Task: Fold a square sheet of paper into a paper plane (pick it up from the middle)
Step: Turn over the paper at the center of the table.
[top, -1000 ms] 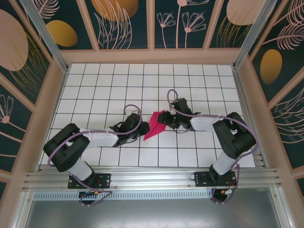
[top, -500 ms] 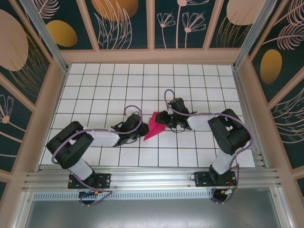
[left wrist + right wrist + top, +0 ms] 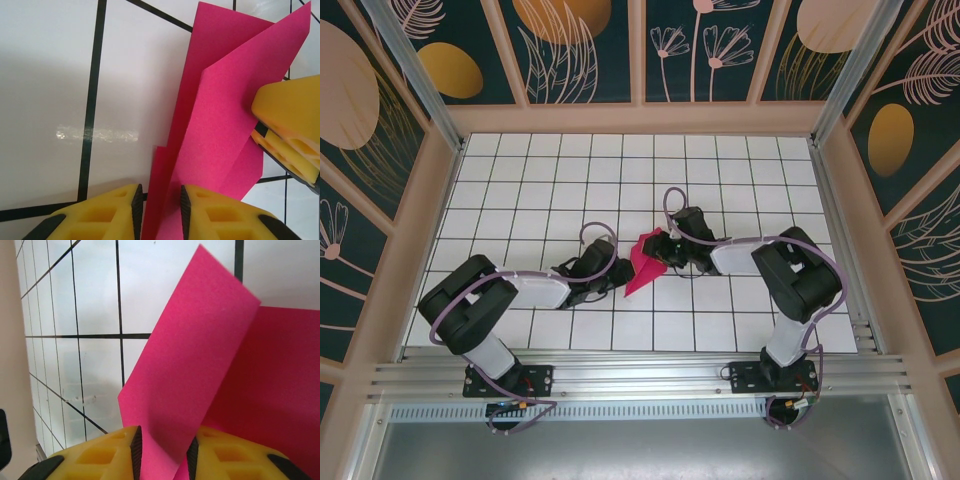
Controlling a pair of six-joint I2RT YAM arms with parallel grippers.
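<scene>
The magenta sheet of paper (image 3: 644, 262), partly folded into a pointed shape, stands half raised off the white tiles between my two grippers. My left gripper (image 3: 617, 283) is at its lower point. In the left wrist view its jaws (image 3: 161, 212) stand apart with the folded layers of paper (image 3: 220, 125) between them and a gap beside the left pad. My right gripper (image 3: 667, 252) is at the paper's upper right edge, and its yellow fingers (image 3: 287, 125) touch that edge. In the right wrist view a raised flap of the paper (image 3: 195, 355) runs down between its narrowly parted jaws (image 3: 164, 452).
The white gridded table (image 3: 520, 190) is walled by a wooden frame with patterned panels (image 3: 640, 118). An aluminium rail (image 3: 640, 375) with both arm bases runs along the near edge. Open tiles lie behind and to both sides of the paper.
My right gripper has slid left onto the paper's upper edge and its jaws have narrowed around the flap. The left gripper has stayed at the paper's point.
</scene>
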